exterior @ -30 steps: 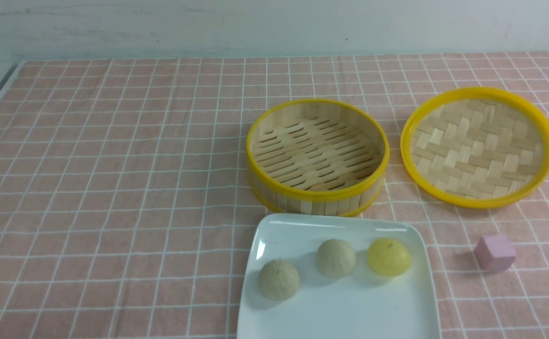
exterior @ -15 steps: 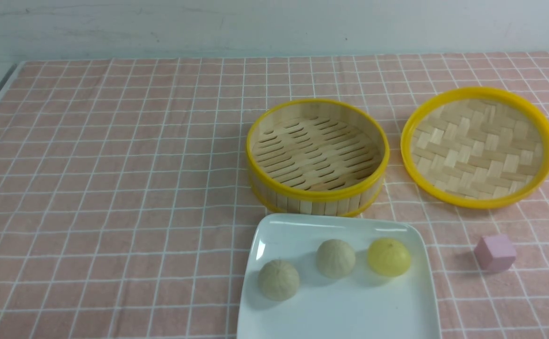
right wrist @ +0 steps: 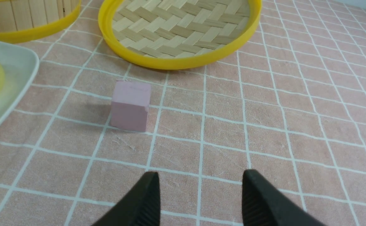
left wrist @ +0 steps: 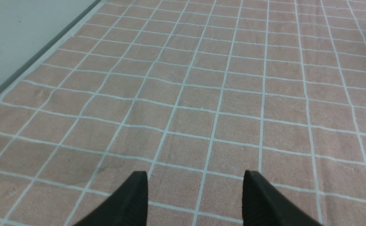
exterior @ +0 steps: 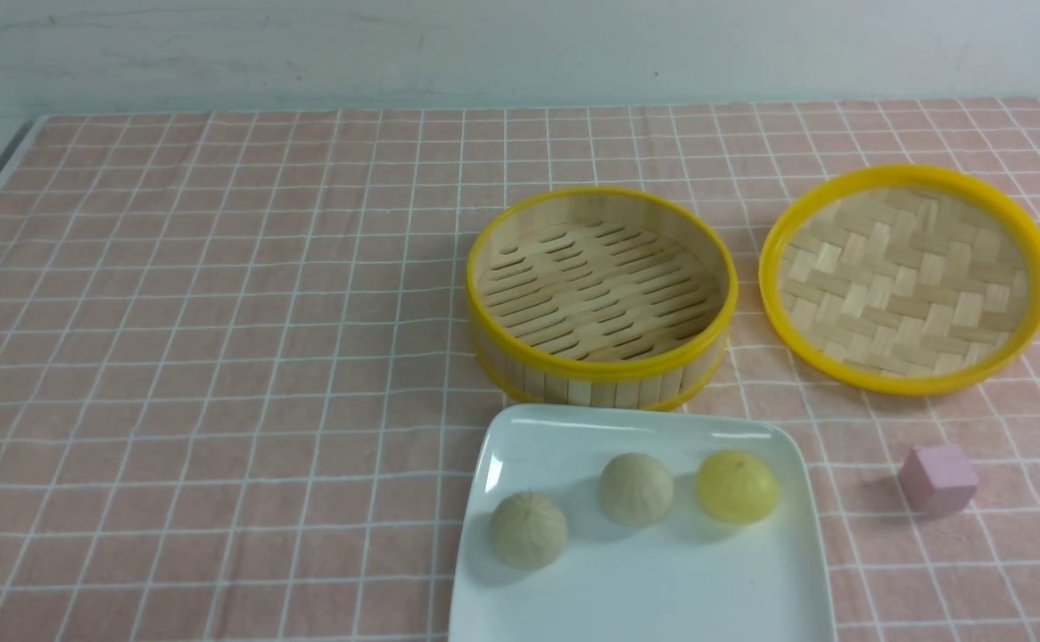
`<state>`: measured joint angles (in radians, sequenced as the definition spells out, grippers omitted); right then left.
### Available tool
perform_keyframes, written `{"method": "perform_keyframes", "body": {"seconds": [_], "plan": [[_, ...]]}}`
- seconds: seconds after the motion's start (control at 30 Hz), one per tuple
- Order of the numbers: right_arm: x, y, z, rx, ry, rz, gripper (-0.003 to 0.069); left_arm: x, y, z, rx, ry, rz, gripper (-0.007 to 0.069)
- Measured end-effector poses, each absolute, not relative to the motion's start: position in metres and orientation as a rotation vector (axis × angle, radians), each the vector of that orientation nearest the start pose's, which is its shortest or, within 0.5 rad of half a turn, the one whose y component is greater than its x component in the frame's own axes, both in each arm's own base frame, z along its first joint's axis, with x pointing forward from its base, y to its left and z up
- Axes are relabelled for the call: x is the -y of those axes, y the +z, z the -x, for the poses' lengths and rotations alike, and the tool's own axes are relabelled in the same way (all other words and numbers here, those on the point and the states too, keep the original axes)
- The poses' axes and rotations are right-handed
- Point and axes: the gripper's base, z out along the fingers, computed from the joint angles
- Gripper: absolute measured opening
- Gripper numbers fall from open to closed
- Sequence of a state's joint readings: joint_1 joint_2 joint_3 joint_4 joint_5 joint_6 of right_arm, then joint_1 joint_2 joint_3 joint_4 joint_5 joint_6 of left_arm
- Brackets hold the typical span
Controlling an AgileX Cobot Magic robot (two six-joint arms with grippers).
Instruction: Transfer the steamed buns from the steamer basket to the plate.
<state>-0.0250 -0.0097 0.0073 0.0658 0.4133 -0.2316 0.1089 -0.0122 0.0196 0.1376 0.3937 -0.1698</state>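
- No difference from the earlier front-view frames can be made out: every object is seen in the same place as a second ago.
- The three steamed buns are found on the plate (exterior: 645, 588), which lies at the near edge of the tabletop (exterior: 217, 357), directly in front of the steamer basket (exterior: 602, 299).
- One pale bun (exterior: 528, 530) sits toward the plate's left side, a second pale bun (exterior: 636, 488) is placed near the middle, and the yellow bun (exterior: 736, 486) lies just beside it on the right; the two right-hand buns are close together, but whether they touch cannot be told.
- The steamer basket is seen with only its slatted floor showing inside; its near wall stands just behind the plate's far rim.
- The woven lid (exterior: 906, 278) lies flat to the right of the basket, close to it but apart.
- A pink cube (exterior: 937, 479) rests on the checked cloth to the right of the plate and in front of the lid, touching neither.
- The left gripper (left wrist: 194, 196) is held low over bare checked cloth, its jaws apart with nothing between them.
- The right gripper (right wrist: 200, 196) is likewise held with jaws apart and nothing gripped; the pink cube lies ahead of it, well clear of the fingertips.
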Motion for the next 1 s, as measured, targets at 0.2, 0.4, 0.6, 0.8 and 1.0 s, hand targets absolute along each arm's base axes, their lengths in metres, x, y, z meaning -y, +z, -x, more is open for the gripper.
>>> {"method": "perform_keyframes", "body": {"seconds": [0.2,0.4,0.6,0.8,1.0], "plan": [[-0.0011,0.1743,-0.0513,-1.889,-0.109,0.156,0.0369,-0.0104,0.1722,-0.0510,-1.874,0.095,0.178,0.0420],[-0.0011,0.1743,-0.0513,-1.889,-0.109,0.156,0.0369,-0.0104,0.1722,-0.0510,-1.874,0.095,0.178,0.0420],[-0.0012,0.1743,-0.0513,-1.889,-0.106,0.154,0.0369,-0.0104,0.1722,-0.0510,-1.874,0.095,0.178,0.0420],[-0.0005,0.1742,-0.0513,-1.893,-0.067,0.085,0.0369,-0.0104,0.1722,-0.0510,-1.874,0.095,0.178,0.0420],[0.0028,0.1742,-0.0513,-1.891,-0.073,0.019,0.0369,-0.0104,0.1722,-0.0510,-1.874,0.095,0.178,0.0420]]}}
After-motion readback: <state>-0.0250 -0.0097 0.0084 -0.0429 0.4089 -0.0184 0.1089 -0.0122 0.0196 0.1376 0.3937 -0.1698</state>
